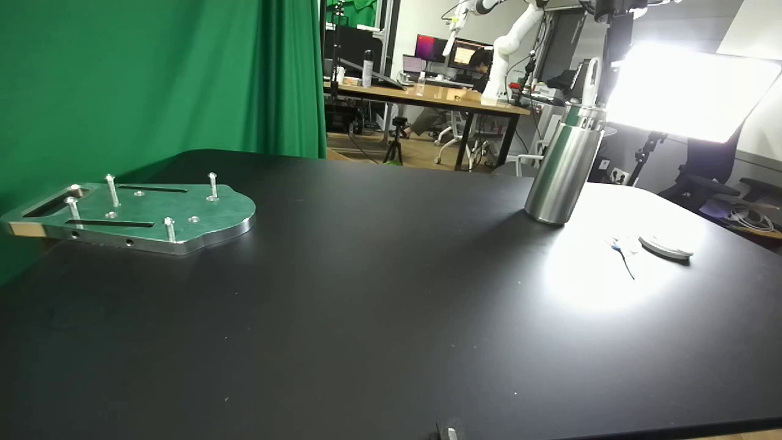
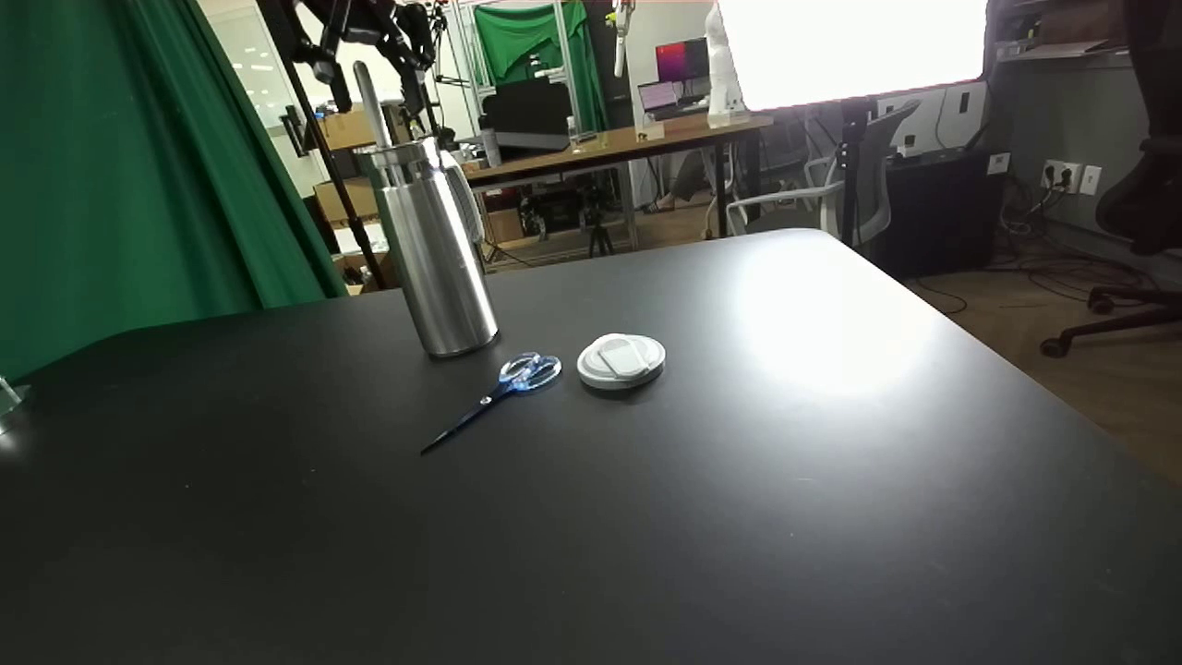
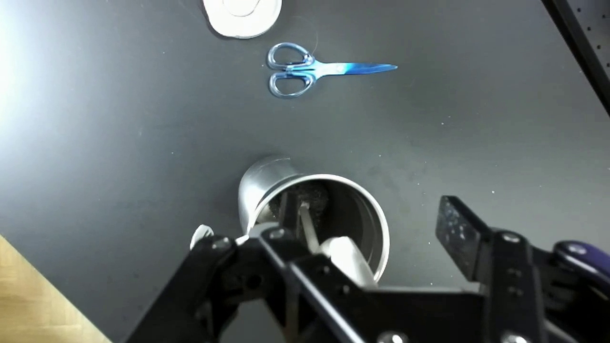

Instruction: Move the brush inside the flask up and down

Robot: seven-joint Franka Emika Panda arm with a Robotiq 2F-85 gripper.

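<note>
One brushed-metal flask [image 1: 565,171] stands on the black counter [image 1: 342,305], and the brush [image 3: 345,257] is in it: in both exterior views its pale handle [image 2: 371,106] rises from the neck, while the wrist view alone looks down the mouth to a thin stem and dark bristles [image 3: 314,194]. The jaws stand wide apart, one toward ten o'clock of the handle, the other toward three, in the wrist view; whether either touches it, I cannot tell. From the flask there, scissors [image 3: 333,69] lie at twelve o'clock and a white disc [image 3: 245,16] at eleven, cut off by the frame. An exterior view alone gives a good look at a pegged metal plate [image 1: 154,206], well apart from the flask toward nine o'clock, with a broad sweep of counter between them. In the wrist view the counter's edge slants past at eight o'clock, with light wood [image 3: 35,300] beyond it.
</note>
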